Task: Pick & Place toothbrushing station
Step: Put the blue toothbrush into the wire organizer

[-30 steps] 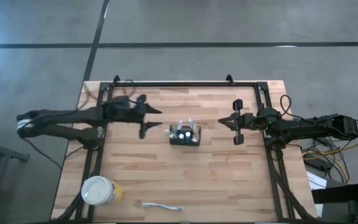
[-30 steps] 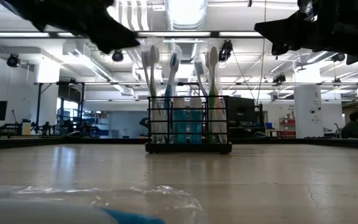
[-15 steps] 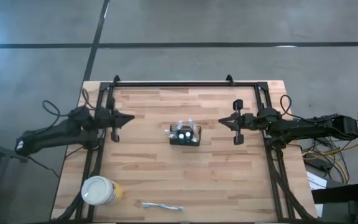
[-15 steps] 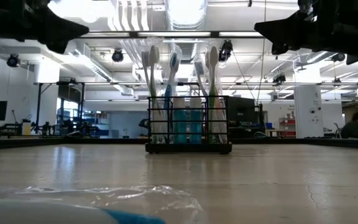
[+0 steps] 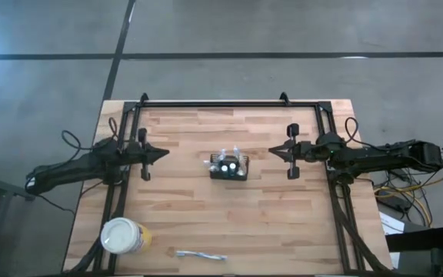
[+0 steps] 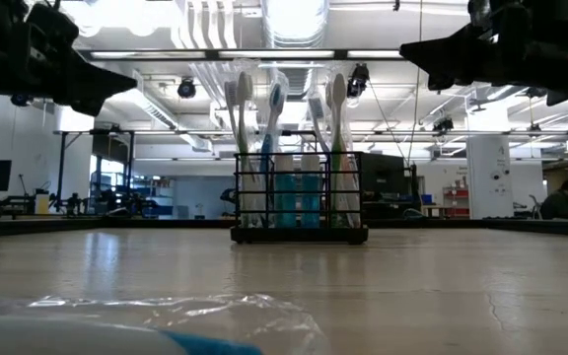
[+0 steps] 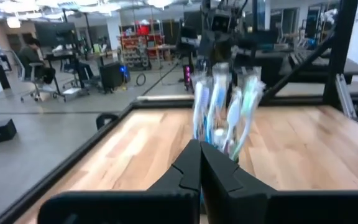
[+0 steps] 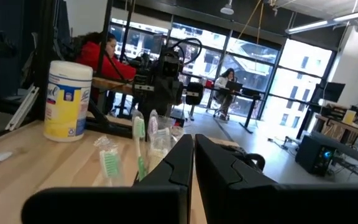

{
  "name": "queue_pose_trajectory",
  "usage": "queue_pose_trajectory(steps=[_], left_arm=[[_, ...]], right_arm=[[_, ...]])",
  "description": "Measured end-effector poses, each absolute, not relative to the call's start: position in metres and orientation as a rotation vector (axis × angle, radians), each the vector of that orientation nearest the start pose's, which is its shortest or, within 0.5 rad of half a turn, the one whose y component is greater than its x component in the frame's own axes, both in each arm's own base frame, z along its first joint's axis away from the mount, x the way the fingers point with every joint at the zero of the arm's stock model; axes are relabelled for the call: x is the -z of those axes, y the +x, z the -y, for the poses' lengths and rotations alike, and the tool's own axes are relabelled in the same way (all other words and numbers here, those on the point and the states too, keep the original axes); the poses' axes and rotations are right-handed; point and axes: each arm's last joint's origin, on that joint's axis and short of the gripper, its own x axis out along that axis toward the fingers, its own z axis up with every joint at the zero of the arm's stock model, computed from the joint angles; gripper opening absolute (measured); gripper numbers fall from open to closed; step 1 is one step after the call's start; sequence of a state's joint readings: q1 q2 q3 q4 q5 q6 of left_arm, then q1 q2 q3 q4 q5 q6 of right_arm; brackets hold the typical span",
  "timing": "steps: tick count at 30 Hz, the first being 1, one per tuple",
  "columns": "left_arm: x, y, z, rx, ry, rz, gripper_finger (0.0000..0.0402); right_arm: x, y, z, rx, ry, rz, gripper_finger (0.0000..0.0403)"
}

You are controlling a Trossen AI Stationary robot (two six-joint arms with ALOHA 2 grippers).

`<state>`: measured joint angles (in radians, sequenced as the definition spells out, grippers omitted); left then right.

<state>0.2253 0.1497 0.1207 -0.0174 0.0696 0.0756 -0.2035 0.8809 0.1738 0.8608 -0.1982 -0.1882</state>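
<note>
Standing mid-table, the small black mesh caddy (image 5: 230, 167) holds upright toothbrushes (image 6: 286, 148); left gripper (image 5: 162, 153) and right gripper (image 5: 272, 151) flank it, pinched closed, empty.

The black mesh caddy (image 6: 299, 187) stands upright at centre on the worktop (image 6: 442, 286), toothbrushes (image 6: 240, 104) rising from it. Dark end effectors hang at ten (image 6: 116, 84) and two o'clock (image 6: 417, 54). Clear wrapping (image 6: 166, 311) lies at seven.
</note>
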Motion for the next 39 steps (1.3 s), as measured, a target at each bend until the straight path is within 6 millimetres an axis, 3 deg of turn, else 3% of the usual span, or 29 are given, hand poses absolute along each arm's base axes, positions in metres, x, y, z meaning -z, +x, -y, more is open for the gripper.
queue_pose_trajectory(steps=[8, 15, 22, 26, 33, 39], left_arm=[[-0.183, 0.101, -0.019, -0.097, 0.072, -0.056, 0.0001], [-0.186, 0.101, -0.019, -0.081, 0.070, -0.018, 0.0007], [-0.188, 0.101, -0.019, -0.105, 0.010, -0.011, 0.0014], [-0.188, 0.101, -0.020, -0.111, -0.003, -0.011, 0.0011], [-0.186, 0.100, -0.020, -0.114, -0.070, -0.023, 0.0013], [-0.183, 0.100, -0.020, -0.117, -0.131, -0.048, 0.0015]], right_arm=[[-0.207, 0.179, 0.031, 0.010, -0.133, 0.125, 0.0013], [-0.246, 0.219, 0.011, -0.093, -0.060, 0.068, 0.0013], [-0.284, 0.273, -0.048, 0.033, -0.061, -0.279, 0.0013], [-0.297, 0.302, -0.090, 0.065, -0.023, -0.366, 0.0013], [-0.302, 0.360, -0.157, -0.015, 0.040, -0.431, 0.0013], [-0.297, 0.405, -0.195, -0.009, 0.067, -0.562, 0.0013]])
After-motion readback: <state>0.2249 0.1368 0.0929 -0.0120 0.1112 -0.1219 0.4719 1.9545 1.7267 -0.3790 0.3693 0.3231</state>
